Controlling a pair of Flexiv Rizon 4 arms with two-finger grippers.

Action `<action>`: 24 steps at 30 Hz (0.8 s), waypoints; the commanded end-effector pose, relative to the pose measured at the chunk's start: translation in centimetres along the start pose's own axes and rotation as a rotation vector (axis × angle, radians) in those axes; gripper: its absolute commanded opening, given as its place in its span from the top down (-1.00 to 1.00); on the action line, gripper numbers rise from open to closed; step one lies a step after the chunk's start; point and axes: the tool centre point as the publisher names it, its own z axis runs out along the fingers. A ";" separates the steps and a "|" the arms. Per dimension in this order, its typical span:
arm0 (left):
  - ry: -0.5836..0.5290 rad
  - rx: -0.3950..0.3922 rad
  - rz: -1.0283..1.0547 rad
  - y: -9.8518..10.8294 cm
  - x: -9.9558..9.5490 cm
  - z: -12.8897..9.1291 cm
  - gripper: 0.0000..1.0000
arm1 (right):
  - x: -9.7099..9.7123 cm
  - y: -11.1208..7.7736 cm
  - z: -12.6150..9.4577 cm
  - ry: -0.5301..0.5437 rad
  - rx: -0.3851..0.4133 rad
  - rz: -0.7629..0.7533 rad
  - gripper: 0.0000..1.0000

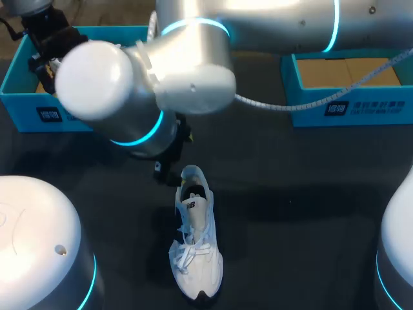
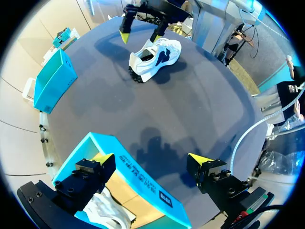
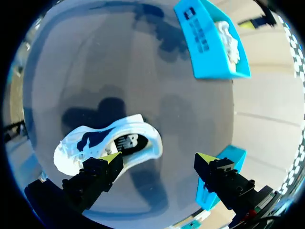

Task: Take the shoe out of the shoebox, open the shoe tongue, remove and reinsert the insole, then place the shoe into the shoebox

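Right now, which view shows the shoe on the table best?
Head view: the shoe lies whole, laces and tongue plain. Right wrist view: close, partly behind the right claw. Left wrist view: small and far off.

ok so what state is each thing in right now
shoe: out of the box, upright on its sole, insole in
left shoebox: open, something white inside
right shoebox: open, no shoe showing
left gripper: open, straddling the left shoebox's wall
right gripper: open, at the shoe's heel
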 end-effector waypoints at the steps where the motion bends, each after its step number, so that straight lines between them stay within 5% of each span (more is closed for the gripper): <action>1: 0.001 -0.002 0.000 0.0 0.1 0.0 -1.00 | -0.6 -0.1 3.0 0.073 -0.189 -0.057 -1.00; 11: 0.001 -0.002 0.000 0.0 0.1 0.0 -1.00 | -0.8 0.8 5.1 0.129 -0.096 -0.110 -1.00; 24: 0.001 -0.002 0.000 0.0 0.1 0.0 -1.00 | 0.2 1.7 7.9 0.142 -0.100 -0.188 -1.00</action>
